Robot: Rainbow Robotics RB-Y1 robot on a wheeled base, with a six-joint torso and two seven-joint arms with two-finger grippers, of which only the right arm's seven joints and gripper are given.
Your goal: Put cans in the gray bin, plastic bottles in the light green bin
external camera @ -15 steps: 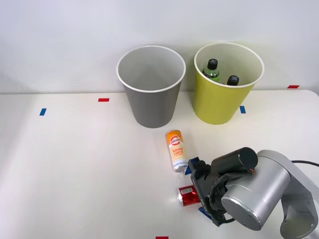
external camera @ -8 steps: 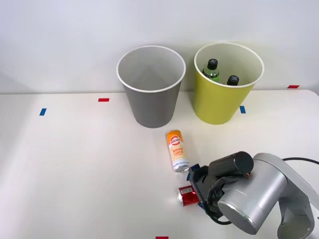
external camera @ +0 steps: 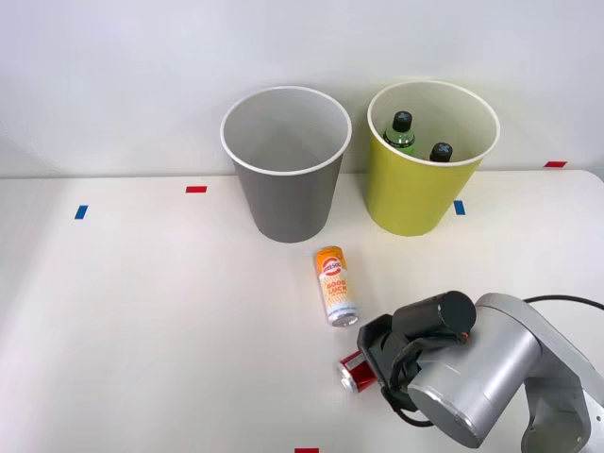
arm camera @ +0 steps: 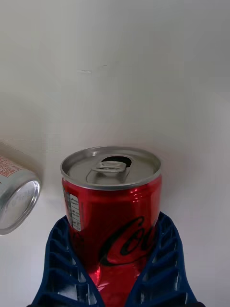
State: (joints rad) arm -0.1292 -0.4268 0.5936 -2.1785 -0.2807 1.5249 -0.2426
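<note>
I have the red can (arm camera: 112, 211) clamped between the two blue fingers (arm camera: 72, 259) of the right gripper (external camera: 370, 363). Shiny red body, silver end with the pull tab in place, black script on the side reading "Coc…", white fine print too small to read. In the front view the red can (external camera: 353, 374) pokes out at 9 o'clock from the gripper, low over the table (external camera: 142, 330), tilted with its silver end toward 8 o'clock.

Orange can (external camera: 335, 285) lies on its side just at 11 o'clock of the gripper, near but apart from the red can. Orange lettering on white, not legible to me.

Gray bin (external camera: 286, 165) stands at 12 o'clock of the orange can, light green bin (external camera: 430, 159) just at 3 o'clock of the gray one. Both bottles (external camera: 401, 132) stand inside the green bin, black caps up.

The silver arm (external camera: 481, 373) covers the table at 3 o'clock of the red can
</note>
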